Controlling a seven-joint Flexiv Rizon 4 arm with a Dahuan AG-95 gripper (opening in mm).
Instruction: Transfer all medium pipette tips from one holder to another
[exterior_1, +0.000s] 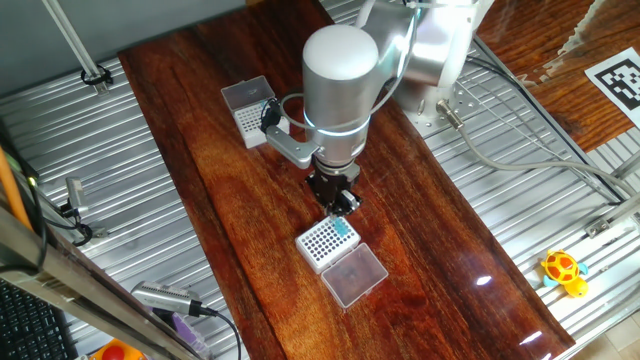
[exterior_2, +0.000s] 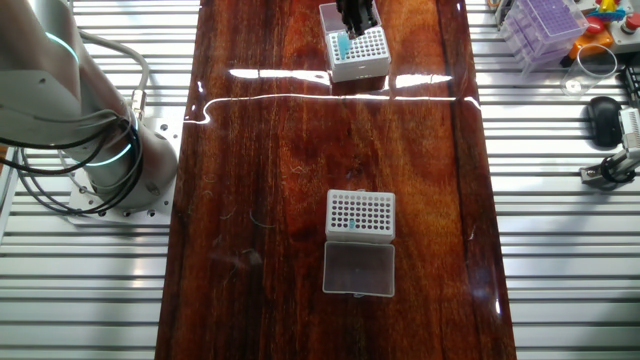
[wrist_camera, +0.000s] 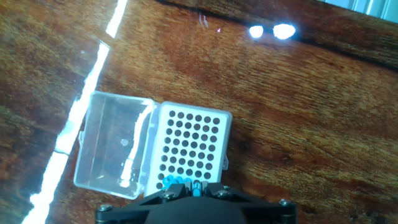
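My gripper (exterior_1: 342, 208) hangs just over the white rack with bold dark holes (exterior_1: 322, 243), at the corner where several teal medium pipette tips (exterior_1: 343, 228) stand. In the hand view the gripper (wrist_camera: 196, 186) is shut on one teal tip (wrist_camera: 196, 185), right above the tips (wrist_camera: 176, 182) at the near edge of that rack (wrist_camera: 193, 146). Its clear lid (wrist_camera: 112, 146) lies open beside it. The other white rack, with fine grey dots (exterior_2: 360, 214), stands apart with its frosted lid (exterior_2: 358, 268) open. One teal tip (exterior_2: 352, 226) shows in it.
The racks stand on a dark wooden board (exterior_1: 420, 200) flanked by ribbed metal table (exterior_1: 560, 220). A purple tip box (exterior_2: 545, 22) and a black mouse (exterior_2: 603, 118) lie off the board. A yellow toy (exterior_1: 563, 270) and cables (exterior_1: 520, 150) lie at the side.
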